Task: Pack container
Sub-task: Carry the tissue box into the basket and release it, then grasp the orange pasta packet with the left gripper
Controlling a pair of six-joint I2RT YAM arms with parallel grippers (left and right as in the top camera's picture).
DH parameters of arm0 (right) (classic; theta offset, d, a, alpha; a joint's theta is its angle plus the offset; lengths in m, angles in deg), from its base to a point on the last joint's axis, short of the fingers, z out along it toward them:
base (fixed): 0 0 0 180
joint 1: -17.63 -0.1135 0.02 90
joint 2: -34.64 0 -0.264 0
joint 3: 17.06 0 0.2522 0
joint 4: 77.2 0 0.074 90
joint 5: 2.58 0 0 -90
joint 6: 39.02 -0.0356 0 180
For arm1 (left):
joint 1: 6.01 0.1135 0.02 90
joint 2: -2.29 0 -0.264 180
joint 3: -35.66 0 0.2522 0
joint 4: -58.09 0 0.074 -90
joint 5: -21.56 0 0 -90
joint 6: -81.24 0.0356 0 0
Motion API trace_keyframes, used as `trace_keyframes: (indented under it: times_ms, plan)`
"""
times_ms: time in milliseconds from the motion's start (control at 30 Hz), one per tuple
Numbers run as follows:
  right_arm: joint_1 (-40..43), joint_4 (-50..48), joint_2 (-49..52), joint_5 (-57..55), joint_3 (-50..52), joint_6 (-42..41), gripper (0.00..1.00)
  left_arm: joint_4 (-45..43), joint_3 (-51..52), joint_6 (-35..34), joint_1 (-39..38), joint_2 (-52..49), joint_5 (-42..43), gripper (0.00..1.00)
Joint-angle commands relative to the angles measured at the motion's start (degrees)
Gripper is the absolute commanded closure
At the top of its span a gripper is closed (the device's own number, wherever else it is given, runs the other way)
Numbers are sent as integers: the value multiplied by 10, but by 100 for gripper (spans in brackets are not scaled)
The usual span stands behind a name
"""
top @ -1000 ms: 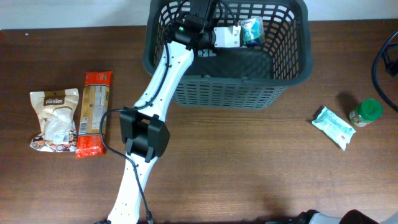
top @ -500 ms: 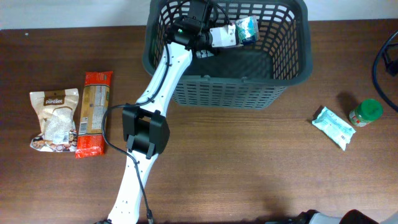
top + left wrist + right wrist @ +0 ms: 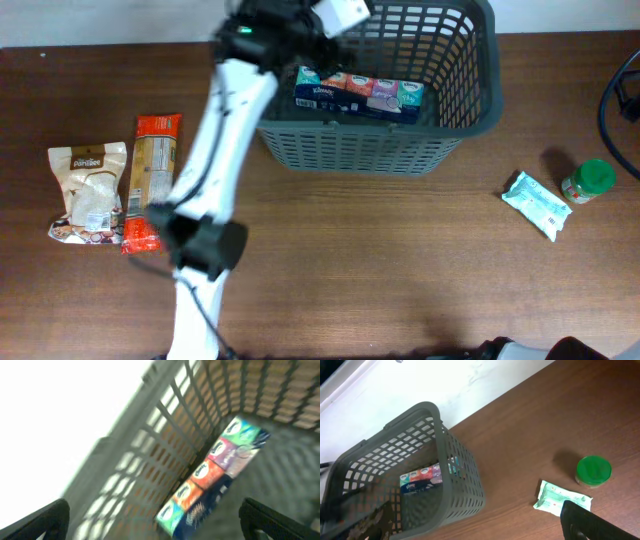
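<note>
Tissues (image 3: 358, 92), a long multicoloured pack, lie beside the far wall inside the large dark grey slotted plastic basket (image 3: 470, 110) at the brown table's (image 3: 400, 260) far edge, sparing room; my left gripper (image 3: 157, 517) hangs spread, empty.

Dark wooden table (image 3: 400, 270) pictured from overhead, dark grey shopping basket (image 3: 360, 150) set at its far edge, white snack bag (image 3: 88, 192) and red-wrapped pack (image 3: 151, 180) laid side by side at left, wipes packet (image 3: 537, 203) and green-lidded jar (image 3: 588, 181) placed just beside each other at right.
</note>
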State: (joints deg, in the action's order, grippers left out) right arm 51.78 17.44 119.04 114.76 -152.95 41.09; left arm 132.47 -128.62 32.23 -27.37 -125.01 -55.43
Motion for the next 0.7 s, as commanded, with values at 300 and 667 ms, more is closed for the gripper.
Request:
trace_keyframes:
  times_ms: [300,667]
  plan:
    - [4,0,0,1,-4,4,1,188,-2,-176,129,148,-116,1]
    - [4,0,0,1,-4,4,1,265,125,-392,287,96,-151,1]
